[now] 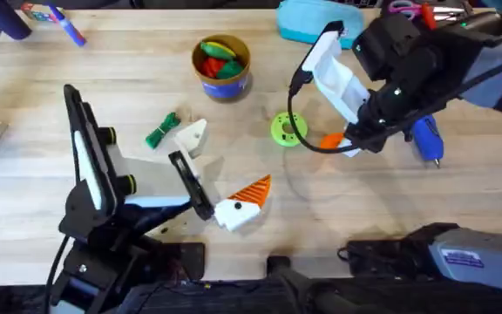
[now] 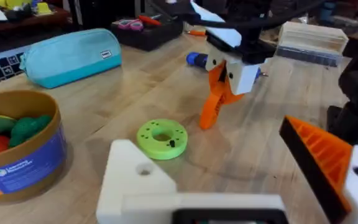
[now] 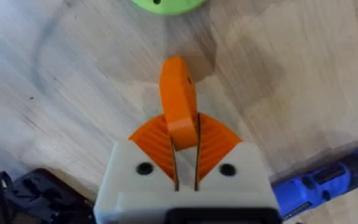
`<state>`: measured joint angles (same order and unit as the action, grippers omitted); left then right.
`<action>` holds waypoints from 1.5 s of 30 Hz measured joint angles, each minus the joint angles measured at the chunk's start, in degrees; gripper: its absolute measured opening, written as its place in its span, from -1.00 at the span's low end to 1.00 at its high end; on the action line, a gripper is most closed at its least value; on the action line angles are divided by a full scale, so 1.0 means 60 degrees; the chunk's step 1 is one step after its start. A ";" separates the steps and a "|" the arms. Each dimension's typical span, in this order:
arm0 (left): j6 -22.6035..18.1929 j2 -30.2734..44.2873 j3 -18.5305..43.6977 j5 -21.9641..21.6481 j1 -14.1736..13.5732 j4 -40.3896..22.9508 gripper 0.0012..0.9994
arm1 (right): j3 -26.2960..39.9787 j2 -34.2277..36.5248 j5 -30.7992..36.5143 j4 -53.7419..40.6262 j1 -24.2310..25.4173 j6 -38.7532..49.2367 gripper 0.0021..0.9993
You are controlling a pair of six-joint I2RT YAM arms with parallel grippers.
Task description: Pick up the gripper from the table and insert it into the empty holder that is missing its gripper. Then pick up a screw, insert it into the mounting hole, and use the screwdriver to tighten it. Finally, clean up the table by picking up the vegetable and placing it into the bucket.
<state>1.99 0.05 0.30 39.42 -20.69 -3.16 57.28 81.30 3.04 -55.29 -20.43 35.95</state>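
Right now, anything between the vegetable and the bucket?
Nothing visible. Bare table runs from the vegetable to the bucket; the white printed part lies beside the vegetable, off that line. The right gripper, shut on an orange piece, is farther right.

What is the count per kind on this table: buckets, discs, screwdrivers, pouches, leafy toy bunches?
Round yellow-brown bucket with blue band: 1
Flat lime-green disc: 1
Stubby blue-handled screwdriver: 1
Soft teal zip pouch: 1
Dark-green leafy toy bunch: 1
Total: 5
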 joint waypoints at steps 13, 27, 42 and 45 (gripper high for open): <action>-0.0001 0.0000 0.0000 0.0000 0.0000 0.0000 0.97 | 0.0000 0.0000 0.0349 -0.0013 -0.0193 0.0007 0.55; 0.0001 0.0000 0.0000 0.0000 0.0000 -0.0001 0.97 | 0.0000 0.0000 -0.0146 0.0446 -0.0193 0.1243 0.85; -0.0001 0.0000 0.0000 0.0000 0.0000 -0.0004 0.97 | -0.0002 0.0000 -0.0163 0.0461 -0.0193 0.3610 0.74; 0.0001 0.0000 0.0000 0.0000 0.0000 0.0000 0.97 | 0.0000 0.0000 -0.0163 0.0486 -0.0193 0.3689 0.61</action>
<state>1.99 0.05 0.30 39.42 -20.69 -3.16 57.28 81.30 2.07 -52.37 -21.58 58.09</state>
